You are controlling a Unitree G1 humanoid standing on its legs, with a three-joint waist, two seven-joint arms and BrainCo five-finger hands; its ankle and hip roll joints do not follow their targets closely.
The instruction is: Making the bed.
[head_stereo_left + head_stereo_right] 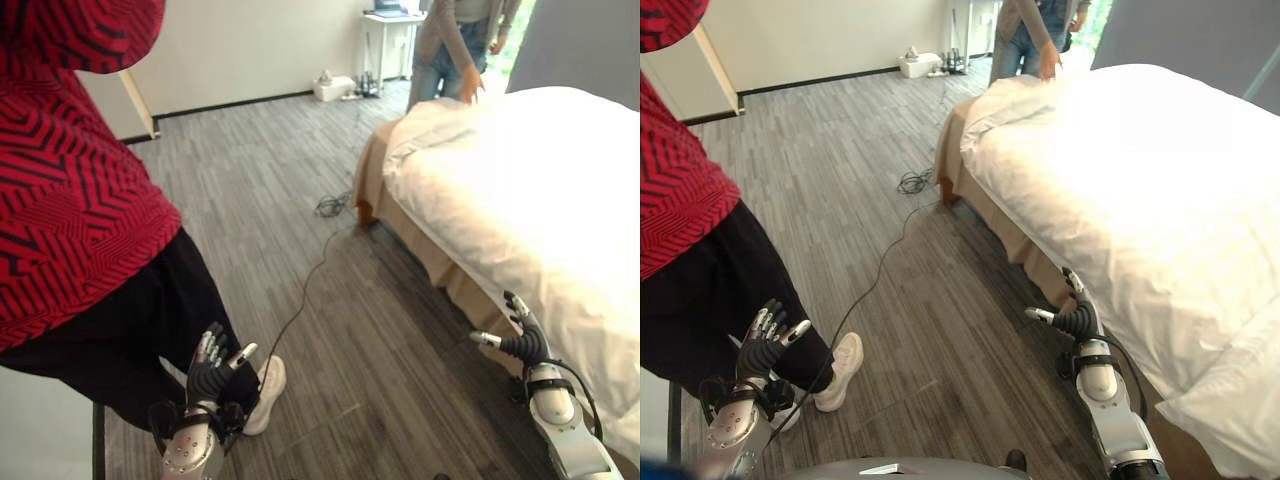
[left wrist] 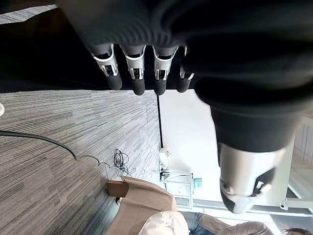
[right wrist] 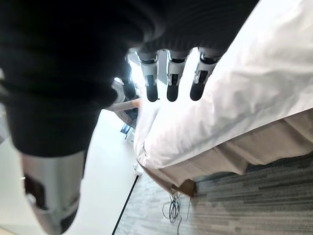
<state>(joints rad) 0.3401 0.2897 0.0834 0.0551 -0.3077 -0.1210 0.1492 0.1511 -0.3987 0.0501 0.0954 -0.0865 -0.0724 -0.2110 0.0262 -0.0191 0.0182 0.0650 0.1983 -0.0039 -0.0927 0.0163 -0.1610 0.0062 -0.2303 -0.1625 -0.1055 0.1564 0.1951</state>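
Standing along the right side of the room, the bed [image 1: 1160, 190] carries a white duvet [image 1: 540, 200] that hangs over its near side, with a tan bed skirt [image 1: 1015, 240] showing beneath along the edge. The right hand [image 1: 520, 335] hovers low beside that edge, near the skirt and apart from the duvet; its fingers [image 3: 168, 81] are straight and spread, holding nothing. The left hand [image 1: 212, 365] is well apart from the bed, low over the grey plank floor [image 1: 290, 180], fingers [image 2: 134, 73] likewise straight and relaxed (empty too).

A person in a red patterned top [image 1: 70, 170] and dark trousers stands just beside the left hand, one white shoe [image 1: 265, 392] on the floor. A second person in jeans [image 1: 450, 45] stands at the far corner of the bed, one hand [image 1: 468, 85] down on the duvet. A thin dark cable [image 1: 330, 205] trails across the floor near the bed's corner. By the far wall sit a small white box [image 1: 332, 87] and a white desk [image 1: 390, 30].
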